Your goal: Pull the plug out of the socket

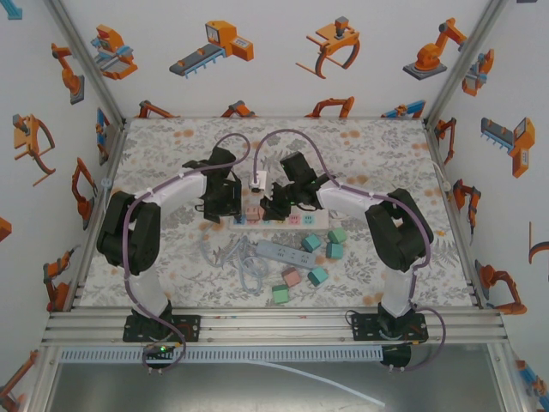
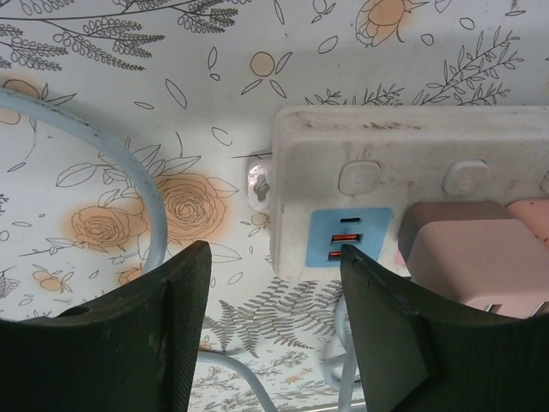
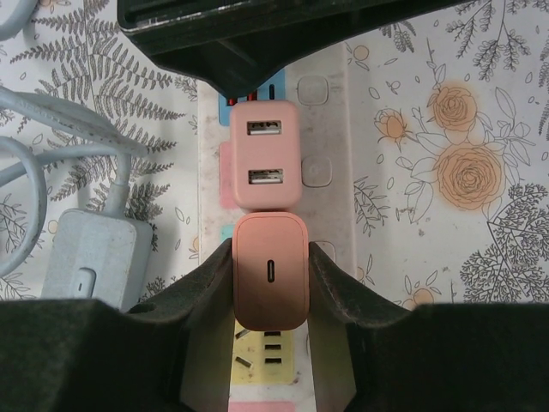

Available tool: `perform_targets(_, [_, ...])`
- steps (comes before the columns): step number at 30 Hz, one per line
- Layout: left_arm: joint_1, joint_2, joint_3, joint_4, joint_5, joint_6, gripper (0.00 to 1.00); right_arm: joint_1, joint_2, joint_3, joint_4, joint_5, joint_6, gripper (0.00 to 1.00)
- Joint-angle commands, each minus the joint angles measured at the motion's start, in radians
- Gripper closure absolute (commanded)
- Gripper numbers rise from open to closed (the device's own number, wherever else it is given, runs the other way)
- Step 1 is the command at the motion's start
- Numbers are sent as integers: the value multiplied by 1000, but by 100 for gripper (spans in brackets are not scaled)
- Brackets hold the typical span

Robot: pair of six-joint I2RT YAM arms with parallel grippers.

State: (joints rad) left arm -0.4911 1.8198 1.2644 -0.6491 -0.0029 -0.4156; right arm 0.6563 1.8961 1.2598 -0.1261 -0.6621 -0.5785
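Plug (image 3: 269, 275), pink, sat pushed into the white socket strip (image 3: 330, 129) on the counter (image 3: 463, 103). Right fingers (image 3: 343, 296) squeezed its two sides. Left fingers (image 2: 146, 330) stood apart by the strip's end. Grabbing looked done; next, I think, comes a straight pull up while the strip is held down

We look down on worktop (image 1: 386, 146) from high at 6 o'clock; wrist cameras sit close, sharing power strip (image 2: 412, 137).

The plug (image 3: 270, 287) was salmon pink, the socket strip (image 3: 330, 215) off-white, the worktop (image 3: 463, 172) white with orange roses and grey ferns.
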Motion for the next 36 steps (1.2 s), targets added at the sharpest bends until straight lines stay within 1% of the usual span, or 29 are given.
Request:
perform_targets(1, [-3,63,-11,-40,-90,15,41,8,-28,55,133,-80,53,92])
perform_targets(4, [-3,78,-10,-40,-79,11,41,6,-29,47,161,-68,85,91])
perform_targets(7, [-4,88,-11,-34,-75,3,41,-6,-33,26,239,-90,153,92])
perform_targets(10, [-4,103,-7,-32,-75,0,42,-3,-27,43,182,-64,99,96])
perform_targets(12, [-4,111,-3,-30,-75,-4,42,-3,-26,47,164,-41,88,96])
perform_targets(18, [-4,103,-1,-24,-75,-5,42,-4,-62,16,208,-31,108,96])
perform_targets(22, [-3,83,-3,-19,-77,0,42,-4,-101,2,258,-21,158,96])
perform_targets(25, [2,61,-6,-10,-78,3,42,-4,-140,-9,312,-6,212,96])
perform_targets(31, [18,-9,-20,19,-74,5,40,-6,-229,-38,421,69,390,96])
perform_targets(36, [23,-96,-35,41,-90,32,38,-19,-316,-48,429,161,632,95])
